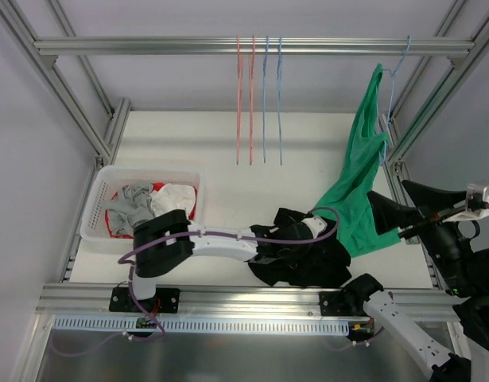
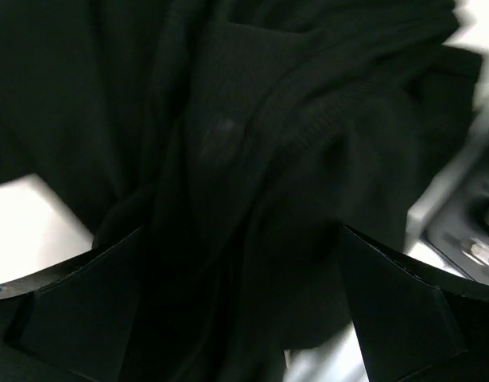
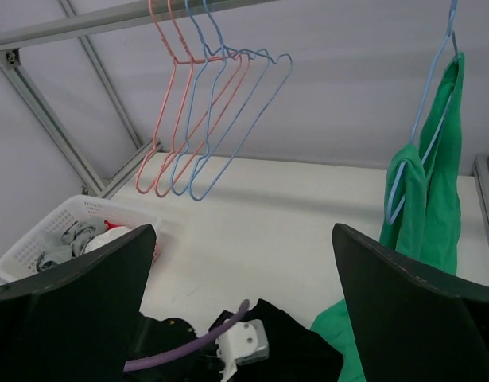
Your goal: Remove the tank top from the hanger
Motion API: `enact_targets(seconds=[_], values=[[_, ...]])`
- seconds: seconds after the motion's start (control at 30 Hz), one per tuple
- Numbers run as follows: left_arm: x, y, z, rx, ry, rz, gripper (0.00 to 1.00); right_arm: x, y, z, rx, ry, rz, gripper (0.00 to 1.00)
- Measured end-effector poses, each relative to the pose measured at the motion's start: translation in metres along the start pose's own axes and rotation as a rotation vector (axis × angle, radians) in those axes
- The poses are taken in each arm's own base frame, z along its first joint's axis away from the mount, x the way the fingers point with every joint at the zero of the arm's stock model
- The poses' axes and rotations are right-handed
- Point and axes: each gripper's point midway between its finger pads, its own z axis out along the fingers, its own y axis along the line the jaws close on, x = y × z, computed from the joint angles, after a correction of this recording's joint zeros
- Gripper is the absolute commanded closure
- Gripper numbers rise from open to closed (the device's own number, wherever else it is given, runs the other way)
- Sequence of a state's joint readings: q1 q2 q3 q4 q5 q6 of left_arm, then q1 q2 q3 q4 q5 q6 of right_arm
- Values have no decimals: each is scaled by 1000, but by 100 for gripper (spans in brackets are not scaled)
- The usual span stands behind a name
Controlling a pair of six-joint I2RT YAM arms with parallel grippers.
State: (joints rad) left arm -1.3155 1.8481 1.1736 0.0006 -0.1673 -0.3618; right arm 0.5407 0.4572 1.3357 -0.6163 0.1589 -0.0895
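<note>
White desk [image 1: 228,215], rail above: green tank top [image 1: 359,191] on blue hanger [image 1: 390,87] at 2 o'clock, long axis running from straps down toward 7 o'clock. Left gripper [image 2: 242,231] jaws apart, straddling black garment [image 1: 300,259]. Right gripper [image 3: 244,227] jaws wide apart, empty.

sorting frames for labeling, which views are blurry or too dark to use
Left wrist: almost all dark, the black garment fills it, the right edge smeared by blur. Right wrist: sharp, evenly lit, green tank top clear. Top external: sharp, only soft shadows.
</note>
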Motion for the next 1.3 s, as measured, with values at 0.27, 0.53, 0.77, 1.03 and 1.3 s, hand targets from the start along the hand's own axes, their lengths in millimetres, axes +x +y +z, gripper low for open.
enact_targets(seconds=[0.27, 0.53, 0.77, 1.03, 1.3], values=[[14, 12, 27, -84, 57, 20, 100, 27, 2, -24, -48, 104, -21, 0], [-9, 41, -51, -226, -11, 16, 100, 29, 1, -29, -48, 104, -27, 0], [-83, 87, -204, -360, -393, -166, 100, 35, -2, -27, -36, 118, -34, 1], [-74, 195, -304, -681, -543, -417, 100, 31, -1, -26, -40, 105, -32, 0], [-37, 280, -382, -974, -640, -667, 100, 29, 2, -22, -49, 98, -29, 1]])
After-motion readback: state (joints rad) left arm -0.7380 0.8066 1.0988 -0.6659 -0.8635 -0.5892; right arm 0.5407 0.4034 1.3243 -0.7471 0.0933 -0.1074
